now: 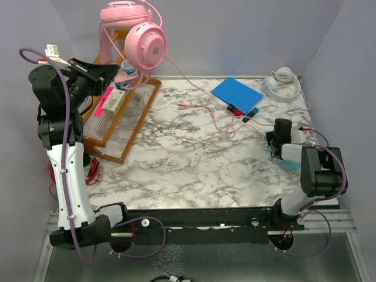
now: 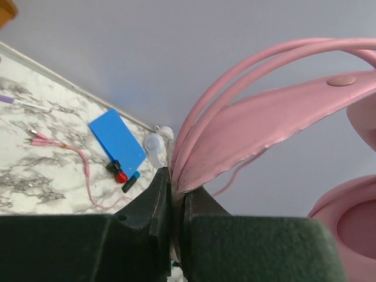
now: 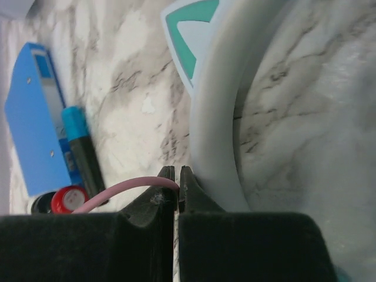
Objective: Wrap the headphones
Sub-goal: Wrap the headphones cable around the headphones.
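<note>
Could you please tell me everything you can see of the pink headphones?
The pink headphones are a glossy, plastic-looking over-ear pair, with two thin arched tubes above a flat headband and round ear cups. They hang in the air at the rear left, with the left gripper shut on the headband's middle. Their long pink cable trails down across the marble table to the right gripper, whose jaws pinch it.
</note>
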Action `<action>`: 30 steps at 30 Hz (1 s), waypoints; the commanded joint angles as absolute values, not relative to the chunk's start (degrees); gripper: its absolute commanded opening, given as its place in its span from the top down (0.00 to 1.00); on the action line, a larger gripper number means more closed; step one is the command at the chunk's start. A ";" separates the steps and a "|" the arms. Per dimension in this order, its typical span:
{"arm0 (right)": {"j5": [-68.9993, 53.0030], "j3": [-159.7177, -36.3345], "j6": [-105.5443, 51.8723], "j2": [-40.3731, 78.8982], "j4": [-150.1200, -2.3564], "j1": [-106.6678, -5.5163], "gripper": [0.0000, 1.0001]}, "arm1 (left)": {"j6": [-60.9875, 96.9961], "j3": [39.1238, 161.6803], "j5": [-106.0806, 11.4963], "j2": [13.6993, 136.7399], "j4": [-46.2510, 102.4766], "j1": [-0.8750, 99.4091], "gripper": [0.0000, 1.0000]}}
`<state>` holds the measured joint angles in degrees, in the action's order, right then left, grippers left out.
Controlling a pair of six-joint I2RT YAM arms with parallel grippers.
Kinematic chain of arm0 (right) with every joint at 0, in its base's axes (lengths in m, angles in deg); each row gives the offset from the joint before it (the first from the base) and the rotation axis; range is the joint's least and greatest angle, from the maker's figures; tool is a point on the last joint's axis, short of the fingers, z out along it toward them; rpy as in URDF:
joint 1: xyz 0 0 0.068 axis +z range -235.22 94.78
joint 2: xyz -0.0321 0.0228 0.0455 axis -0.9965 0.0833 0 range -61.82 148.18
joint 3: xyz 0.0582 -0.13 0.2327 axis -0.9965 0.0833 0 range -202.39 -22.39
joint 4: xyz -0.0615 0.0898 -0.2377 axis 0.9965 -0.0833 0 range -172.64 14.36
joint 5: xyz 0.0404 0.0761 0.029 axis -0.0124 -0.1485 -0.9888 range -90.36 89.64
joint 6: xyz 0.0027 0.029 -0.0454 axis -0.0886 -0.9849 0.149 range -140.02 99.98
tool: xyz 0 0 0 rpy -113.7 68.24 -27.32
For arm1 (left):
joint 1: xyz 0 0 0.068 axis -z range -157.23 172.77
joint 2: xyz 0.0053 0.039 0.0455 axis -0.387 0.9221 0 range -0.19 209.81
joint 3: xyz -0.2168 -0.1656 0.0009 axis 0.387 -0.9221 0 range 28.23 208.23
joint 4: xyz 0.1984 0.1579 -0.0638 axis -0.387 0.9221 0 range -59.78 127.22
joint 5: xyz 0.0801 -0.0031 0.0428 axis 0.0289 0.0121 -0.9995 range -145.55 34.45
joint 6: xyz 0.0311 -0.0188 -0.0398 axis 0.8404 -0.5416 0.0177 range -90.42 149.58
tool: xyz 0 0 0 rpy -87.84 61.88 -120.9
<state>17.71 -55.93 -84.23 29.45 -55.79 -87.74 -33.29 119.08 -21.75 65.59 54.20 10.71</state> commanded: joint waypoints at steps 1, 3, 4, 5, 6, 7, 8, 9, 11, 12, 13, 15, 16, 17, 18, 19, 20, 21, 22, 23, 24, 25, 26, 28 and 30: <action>29.97 -58.06 -96.48 30.71 -74.51 -88.35 1.00 | -32.13 123.35 -34.20 61.71 57.45 9.96 1.00; 31.96 -57.90 -98.55 29.99 -75.51 -88.37 1.00 | -30.67 123.97 -38.97 60.51 59.08 9.97 1.00; 33.16 -57.91 -99.11 29.54 -77.44 -88.35 0.99 | -29.95 124.23 -40.81 60.09 59.63 9.94 1.00; 34.34 -58.16 -100.15 29.15 -78.88 -88.39 1.00 | -29.43 124.75 -42.45 59.90 60.45 9.94 1.00; 35.60 -58.32 -100.84 28.76 -80.05 -88.42 0.99 | -28.87 125.29 -43.60 59.86 61.29 9.98 1.00; 36.46 -58.47 -101.57 28.45 -80.95 -88.45 0.99 | -28.52 125.64 -44.25 60.00 61.83 9.94 1.00; 36.65 -58.44 -101.19 28.09 -80.85 -88.47 0.99 | -28.44 125.75 -44.23 60.06 61.90 9.94 1.00; 36.28 -58.55 -99.12 27.87 -79.54 -88.50 0.99 | -28.47 125.52 -43.21 60.25 61.57 9.94 1.00; 31.96 -58.88 -88.86 26.99 -72.83 -88.56 0.87 | -29.31 124.80 -39.34 61.08 60.64 9.96 1.00; 28.80 -58.94 -82.81 26.13 -69.09 -88.54 0.77 | -29.85 124.42 -36.82 61.65 60.10 9.94 1.00; 25.97 -58.47 -79.11 24.75 -65.98 -88.40 0.60 | -30.25 124.05 -34.42 62.32 59.43 9.94 1.00; 14.93 -53.94 -68.30 20.67 -49.66 -88.13 0.34 | -30.49 123.09 -30.29 62.96 57.89 9.94 1.00; 9.85 -51.34 -64.05 18.35 -42.15 -87.93 0.15 | -30.41 122.83 -29.07 62.94 57.48 9.98 1.00; 3.15 -49.16 -59.78 16.57 -34.93 -87.83 0.02 | -30.19 122.50 -28.39 62.89 57.14 10.01 1.00; -2.63 -48.59 -56.57 15.35 -30.95 -87.66 0.00 | -29.92 122.15 -28.02 62.57 56.71 10.14 1.00; -8.06 -49.58 -54.65 14.59 -29.86 -87.42 0.00 | -29.65 121.77 -27.51 62.44 56.25 10.57 1.00; -12.67 -51.27 -52.90 14.22 -29.67 -87.11 0.00 | -29.51 121.48 -26.86 62.52 56.00 11.12 1.00; -15.68 -52.81 -51.39 13.76 -29.82 -86.50 0.00 | -29.41 121.11 -25.98 62.75 55.97 11.71 1.00; -18.16 -53.71 -50.07 12.90 -29.12 -85.76 0.00 | -29.39 120.79 -25.02 63.01 55.97 12.33 1.00; -20.26 -54.16 -48.87 11.87 -27.97 -85.29 0.00 | -29.39 120.31 -23.95 63.42 55.97 12.81 1.00; -21.81 -54.72 -47.48 10.76 -27.58 -84.66 0.00 | -29.28 119.85 -23.20 63.80 55.89 13.29 1.00; -23.90 -55.55 -46.70 9.80 -27.34 -83.72 0.00 | -28.99 119.48 -22.31 64.20 55.95 13.85 1.00; -25.97 -56.69 -45.44 9.21 -27.31 -83.12 0.00 | -28.66 119.11 -21.48 64.72 55.89 14.41 1.00; -30.78 -59.70 -43.99 9.16 -27.65 -81.96 0.00 | -28.25 118.67 -19.80 65.76 55.75 16.04 1.00; -36.95 -62.33 -43.44 10.39 -24.92 -80.51 0.00 | -27.47 118.94 -18.58 67.14 55.71 19.11 1.00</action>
